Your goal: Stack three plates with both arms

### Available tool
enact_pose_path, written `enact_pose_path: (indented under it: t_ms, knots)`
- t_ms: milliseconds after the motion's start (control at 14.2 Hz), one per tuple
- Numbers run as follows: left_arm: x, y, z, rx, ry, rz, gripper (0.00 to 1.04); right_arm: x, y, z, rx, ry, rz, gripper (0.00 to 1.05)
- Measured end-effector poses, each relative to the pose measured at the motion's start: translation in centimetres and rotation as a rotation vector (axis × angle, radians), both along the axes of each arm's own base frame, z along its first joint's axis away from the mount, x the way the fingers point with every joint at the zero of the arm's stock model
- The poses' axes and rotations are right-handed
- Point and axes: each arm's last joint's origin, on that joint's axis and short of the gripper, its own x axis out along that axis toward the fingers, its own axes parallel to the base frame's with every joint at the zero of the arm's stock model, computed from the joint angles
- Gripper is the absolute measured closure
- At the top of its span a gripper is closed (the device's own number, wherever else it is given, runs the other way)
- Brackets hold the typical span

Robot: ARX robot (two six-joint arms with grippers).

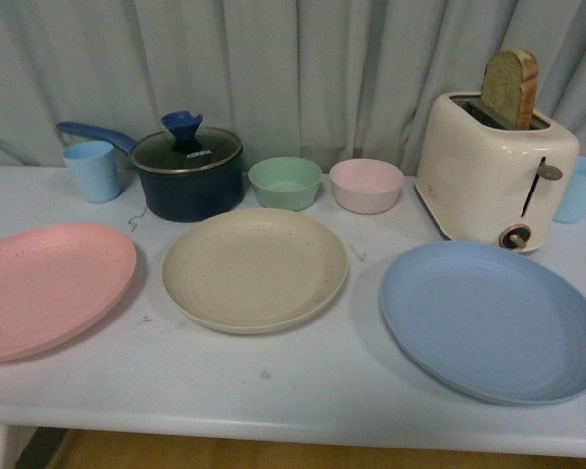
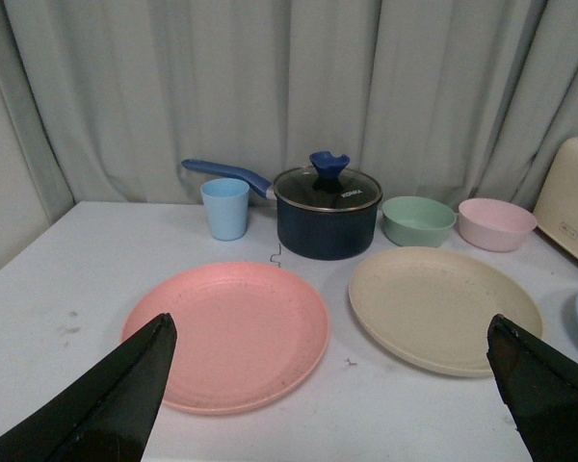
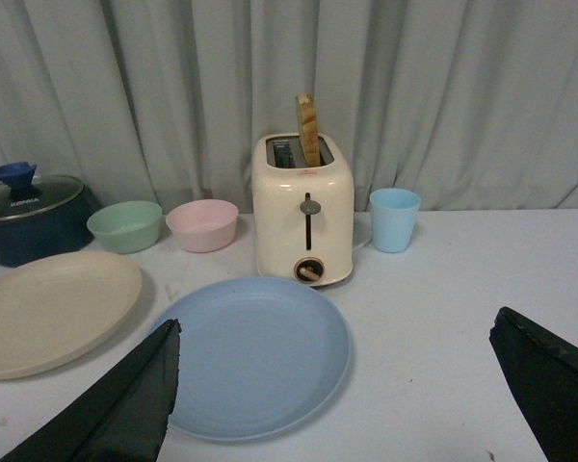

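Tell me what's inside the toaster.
One slice of bread stands in one slot of the toaster, its upper part sticking out. Its lower part is hidden inside the housing, and the other slot's interior cannot be seen.

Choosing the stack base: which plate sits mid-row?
The beige plate, lying between the pink plate on its left and the blue plate on its right.

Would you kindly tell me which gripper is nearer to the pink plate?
Left. The left gripper hovers open facing the pink plate; the right gripper faces the blue plate, the pink one outside its view.
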Motion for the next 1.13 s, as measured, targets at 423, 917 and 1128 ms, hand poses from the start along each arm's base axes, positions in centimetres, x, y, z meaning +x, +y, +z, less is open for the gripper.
enact_pose_path:
  t_ms: [423, 917, 1128]
  knots:
    - [0.0, 0.0, 0.0, 0.0, 0.0, 0.0, 0.07, 0.0, 0.0, 0.0, 0.0, 0.0, 0.0, 0.06]
    - [0.0, 0.0, 0.0, 0.0, 0.0, 0.0, 0.07, 0.0, 0.0, 0.0, 0.0, 0.0, 0.0, 0.06]
    - [0.0, 0.0, 0.0, 0.0, 0.0, 0.0, 0.07, 0.0, 0.0, 0.0, 0.0, 0.0, 0.0, 0.06]
